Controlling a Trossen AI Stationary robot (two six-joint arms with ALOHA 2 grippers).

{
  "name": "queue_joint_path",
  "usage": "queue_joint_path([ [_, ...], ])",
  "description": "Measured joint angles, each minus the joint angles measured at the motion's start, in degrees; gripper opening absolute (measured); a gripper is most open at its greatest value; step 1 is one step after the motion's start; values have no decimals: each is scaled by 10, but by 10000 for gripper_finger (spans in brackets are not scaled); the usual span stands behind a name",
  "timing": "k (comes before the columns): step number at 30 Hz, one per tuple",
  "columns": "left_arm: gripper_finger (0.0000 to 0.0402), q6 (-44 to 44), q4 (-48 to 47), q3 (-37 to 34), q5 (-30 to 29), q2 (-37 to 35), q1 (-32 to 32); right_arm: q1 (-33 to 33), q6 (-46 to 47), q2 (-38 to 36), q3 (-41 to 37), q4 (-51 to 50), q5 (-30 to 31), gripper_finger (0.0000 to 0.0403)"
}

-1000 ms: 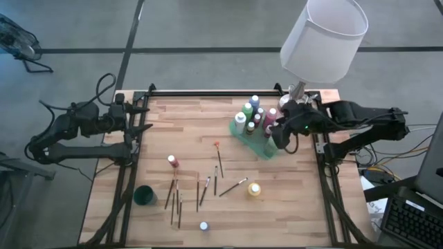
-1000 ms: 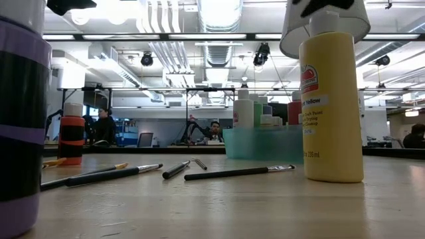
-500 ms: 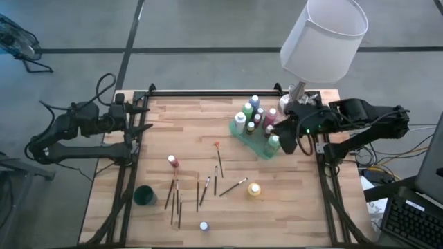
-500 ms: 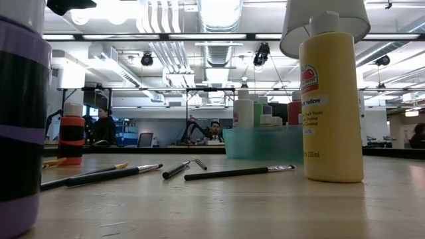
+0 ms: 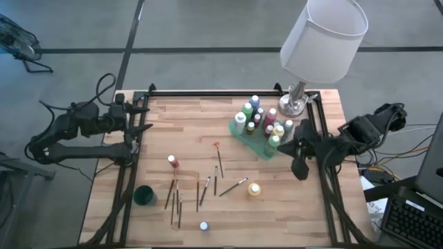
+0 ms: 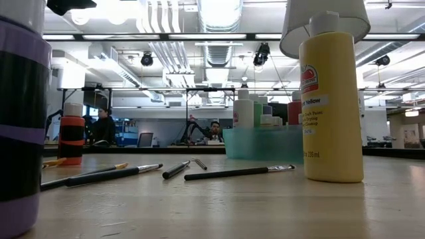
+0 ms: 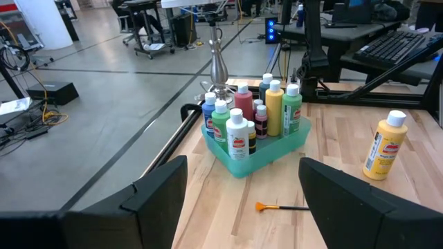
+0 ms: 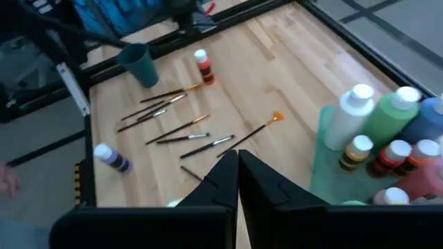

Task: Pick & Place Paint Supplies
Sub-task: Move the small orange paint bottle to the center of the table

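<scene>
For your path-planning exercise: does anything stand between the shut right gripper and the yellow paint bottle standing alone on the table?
Nothing visible does. The right gripper hangs at the table's right edge, and bare wood separates it from the yellow paint bottle. The green tray sits off that line.

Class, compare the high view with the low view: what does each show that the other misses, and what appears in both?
Only the high view shows both arms, the left claw open at the table's left edge, the right claw shut, and the dark green cup. Only the low view shows people in the room behind. Both show the yellow bottle, the green tray of bottles and the loose brushes.
</scene>
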Motion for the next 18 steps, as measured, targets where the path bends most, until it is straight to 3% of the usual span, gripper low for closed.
queue_joint_path([
  [6, 282, 0, 0, 0, 0, 0, 0, 35, -28, 22, -1, -18, -33, 8],
  [18, 282, 0, 0, 0, 0, 0, 0, 22, -60, 54, -1, -17, -51, 8],
])
